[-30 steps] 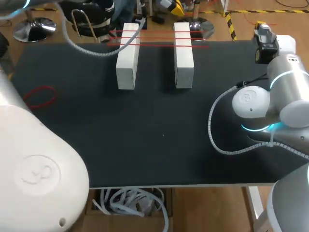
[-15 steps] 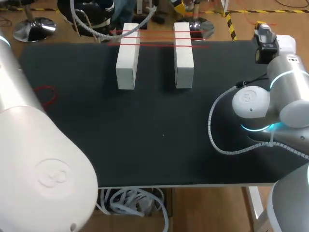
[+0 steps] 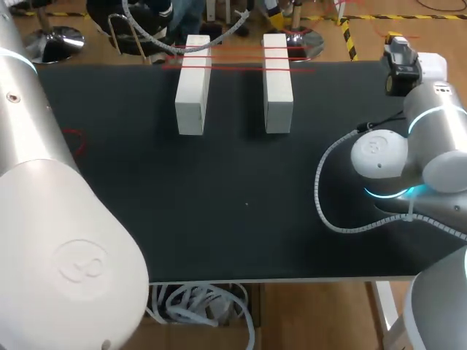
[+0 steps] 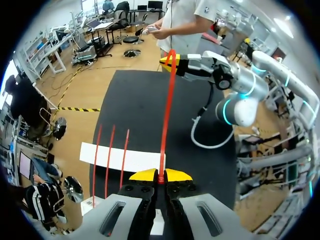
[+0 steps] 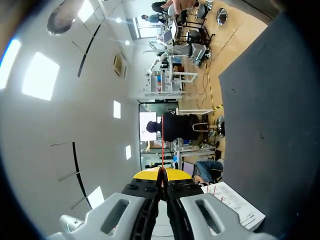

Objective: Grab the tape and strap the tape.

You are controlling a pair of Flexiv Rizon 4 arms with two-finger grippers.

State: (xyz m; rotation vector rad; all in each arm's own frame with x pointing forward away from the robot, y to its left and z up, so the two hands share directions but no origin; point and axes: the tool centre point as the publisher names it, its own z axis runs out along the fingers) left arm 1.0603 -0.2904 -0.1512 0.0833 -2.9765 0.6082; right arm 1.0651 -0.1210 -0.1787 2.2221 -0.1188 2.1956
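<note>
I found the left gripper (image 4: pixel 160 176) pinched fully shut on one end of a thin red tape (image 4: pixel 168 110). The tape ran in a straight line from those tips, ahead at 12 o'clock, to the right gripper (image 5: pixel 161 172). That gripper was also closed tight on the tape, with no gap showing between its yellow tips.

At 12 o'clock on the table (image 3: pixel 233 219) stood the left block (image 3: pixel 193 87) and the right block (image 3: pixel 277 84), both white. Three strapped tapes (image 3: pixel 237 58) lay across their far ends.

Changes against the frame 1.0 s earlier:
- The left arm (image 3: pixel 66 240) had swung further in over the table's 9 o'clock side.
- The loose red loop (image 3: pixel 77 140), in full sight before, showed only as a sliver beside that arm.
- The left arm's cable (image 3: pixel 169 45), which had sagged across the left block, now crossed near the table's far edge.
- The right arm (image 3: pixel 379 157) at 3 o'clock, both blocks and the strapped tapes had not shifted.
</note>
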